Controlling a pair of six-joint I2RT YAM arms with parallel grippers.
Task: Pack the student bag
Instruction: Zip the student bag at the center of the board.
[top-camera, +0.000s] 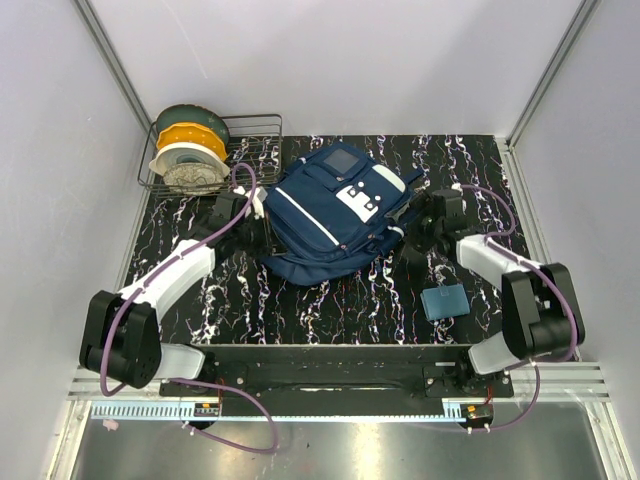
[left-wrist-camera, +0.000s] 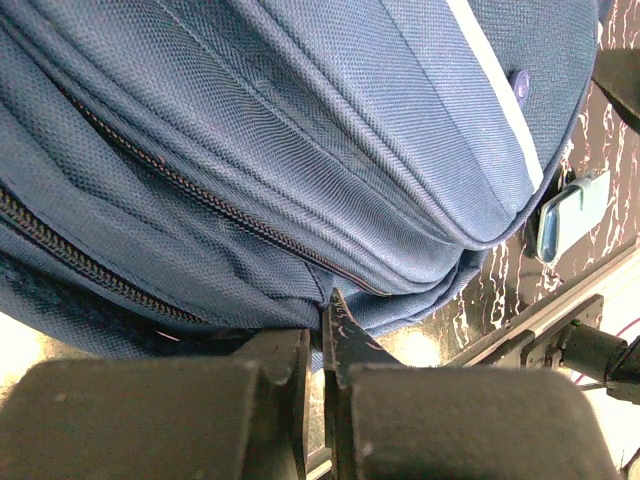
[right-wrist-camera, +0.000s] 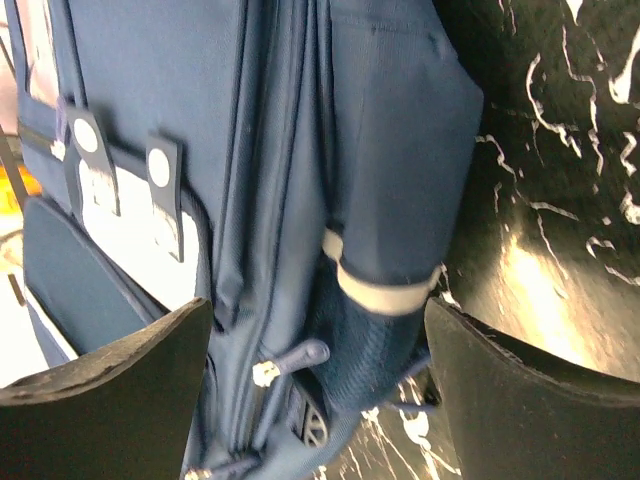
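The student bag (top-camera: 335, 215) lies mid-table, toward the far side. At its left edge the left gripper (left-wrist-camera: 330, 320) is pinched closed. At its right edge the right gripper (right-wrist-camera: 320, 340) gapes wide astride a zipper pull (right-wrist-camera: 300, 357). Unzipping looks to be the step; next, close on that pull.

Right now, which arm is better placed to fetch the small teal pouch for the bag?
Right. The teal pouch lies close beside the right arm, and the right gripper is open. The left gripper is shut at the student bag, on its far side from the pouch.
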